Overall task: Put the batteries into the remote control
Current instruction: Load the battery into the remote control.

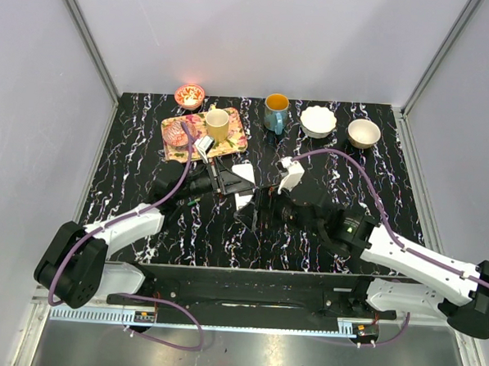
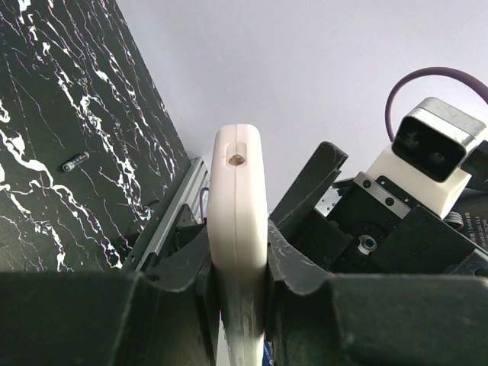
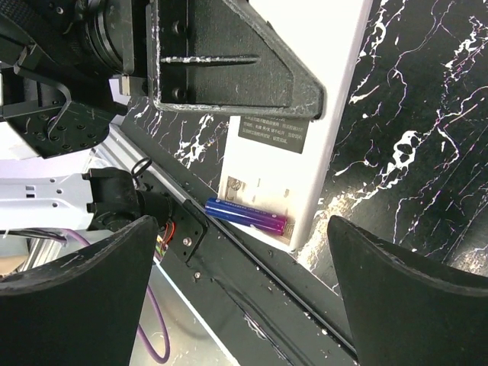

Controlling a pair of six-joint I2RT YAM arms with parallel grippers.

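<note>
The remote (image 3: 263,179) is held above the middle of the table (image 2: 46,91), clamped edge-on in the left gripper (image 2: 239,255), apparently so that its back recess is presented to the other arm. A purplish battery (image 3: 245,214) is seen lying in that recess, at the remote's end. The right gripper (image 3: 242,259) is spread wide and empty just before it, so the cell is judged to sit unaided. A second battery (image 2: 76,161) lies on the table, probably to be fetched next.
</note>
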